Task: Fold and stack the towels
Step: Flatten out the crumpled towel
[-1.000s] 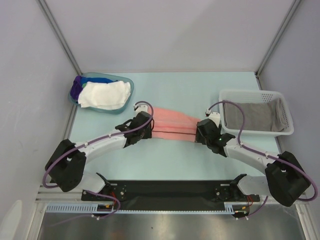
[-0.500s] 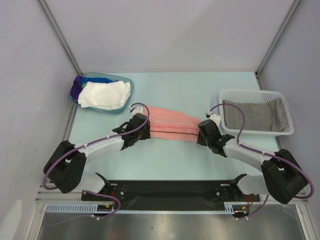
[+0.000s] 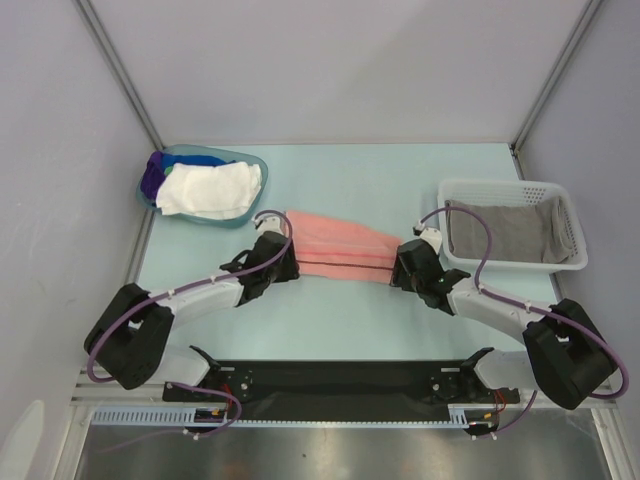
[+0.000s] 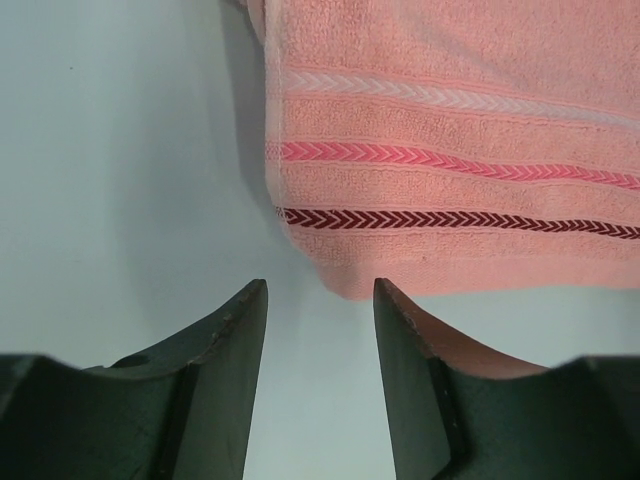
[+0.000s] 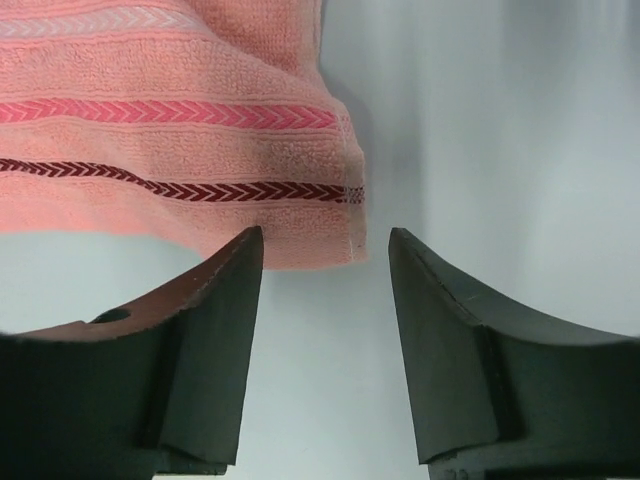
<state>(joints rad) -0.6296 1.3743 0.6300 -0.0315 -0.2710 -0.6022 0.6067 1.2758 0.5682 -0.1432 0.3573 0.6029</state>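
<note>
A salmon pink towel (image 3: 340, 245) with striped bands lies folded flat on the table between my two grippers. My left gripper (image 3: 288, 265) sits at its near left corner. In the left wrist view the towel (image 4: 450, 150) ends just ahead of the left gripper (image 4: 318, 290), which is open over bare table. My right gripper (image 3: 398, 272) is at the near right corner. In the right wrist view the towel (image 5: 180, 140) has its corner just reaching between the tips of the open right gripper (image 5: 325, 240), ungripped.
A translucent blue tub (image 3: 250, 160) at the back left holds a white towel (image 3: 210, 188) over purple and blue ones (image 3: 153, 178). A white mesh basket (image 3: 500, 187) at the right holds a grey towel (image 3: 510, 235). Pale table surface lies all around the pink towel.
Both grippers have come down slightly, just off the pink towel's ends. The left jaws have opened wider. The towel's left end now shows, lying flat.
</note>
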